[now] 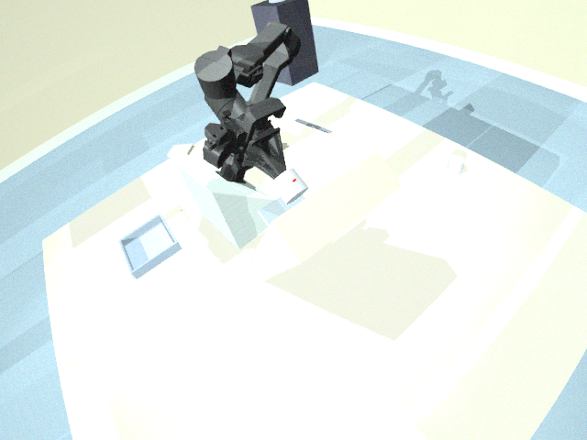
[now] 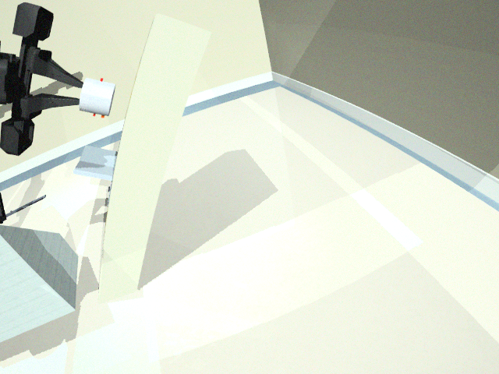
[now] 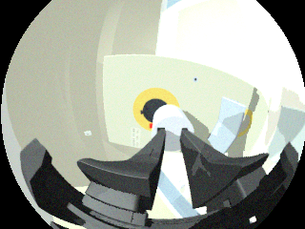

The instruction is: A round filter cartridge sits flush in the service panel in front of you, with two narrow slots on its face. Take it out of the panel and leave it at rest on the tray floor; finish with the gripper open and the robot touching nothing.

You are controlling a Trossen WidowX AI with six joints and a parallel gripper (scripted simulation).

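Observation:
The white round filter cartridge (image 1: 290, 186) (image 2: 97, 97) (image 3: 169, 118) is out of the service panel (image 1: 331, 208) (image 2: 157, 160) (image 3: 119, 76), in the air in front of its face. Small red marks show on its side. My gripper (image 1: 278, 174) (image 2: 80, 93) (image 3: 172, 132) is shut on the cartridge's rear end, the fingertips in its slotted face. The panel's round dark hole (image 3: 152, 110) stands open inside a yellow ring (image 3: 139, 102). The blue open tray (image 1: 159, 261) stands at the left in the top view, well away from the cartridge; no object shows in it.
A pale blue sloped piece (image 1: 271, 213) (image 2: 94, 160) (image 3: 226, 124) sits low by the panel face. A grey-green block (image 1: 237, 213) (image 2: 32, 281) stands between panel and tray. A thin dark bar (image 1: 313, 125) and a small white cylinder (image 1: 456, 163) lie farther off.

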